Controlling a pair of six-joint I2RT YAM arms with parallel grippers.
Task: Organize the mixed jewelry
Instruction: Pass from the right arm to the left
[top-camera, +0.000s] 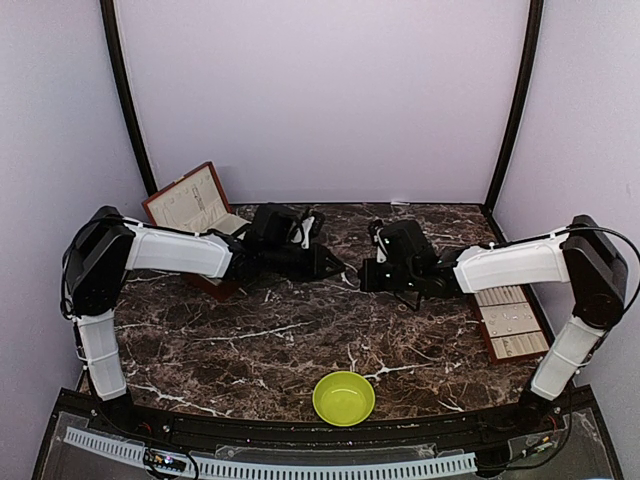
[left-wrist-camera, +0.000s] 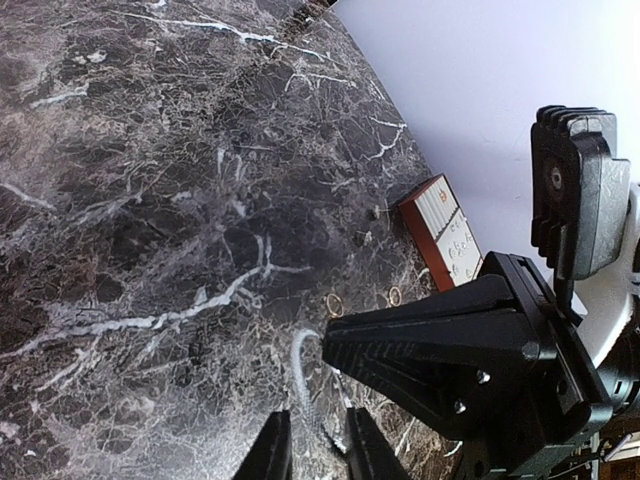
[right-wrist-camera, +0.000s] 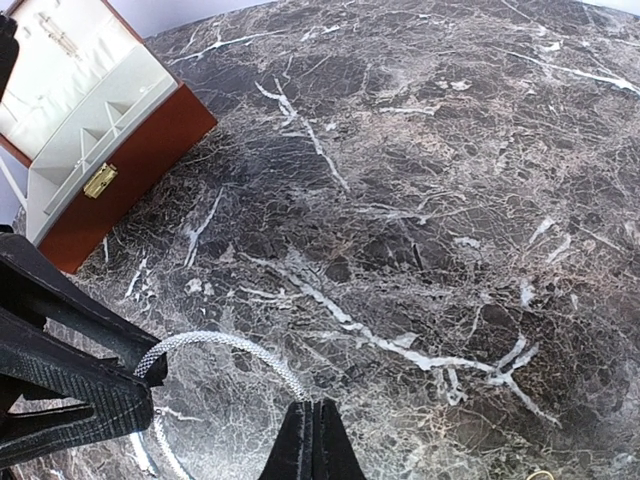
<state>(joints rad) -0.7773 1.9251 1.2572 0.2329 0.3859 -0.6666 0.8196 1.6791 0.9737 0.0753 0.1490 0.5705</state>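
Grip on silvery hoop (right-wrist-camera: 230, 340) at centre of marble counter (right-wrist-camera: 450, 200)

The left claw (right-wrist-camera: 152, 385) pinched the hoop's wire, jaws nearly together, while it was held above the counter between the open hinged box (right-wrist-camera: 130, 160) and the padded tray (top-camera: 512, 322); the right claw (right-wrist-camera: 314, 440) was closed on nothing. A slow, level move looked wisest, as thin wire could slip or snag. The box's cream compartments and the green bowl (top-camera: 344, 376) showed nothing inside; the tray's rows carried specks too small to name.

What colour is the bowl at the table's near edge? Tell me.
Yellow-green bowl; clearest in the top external view.
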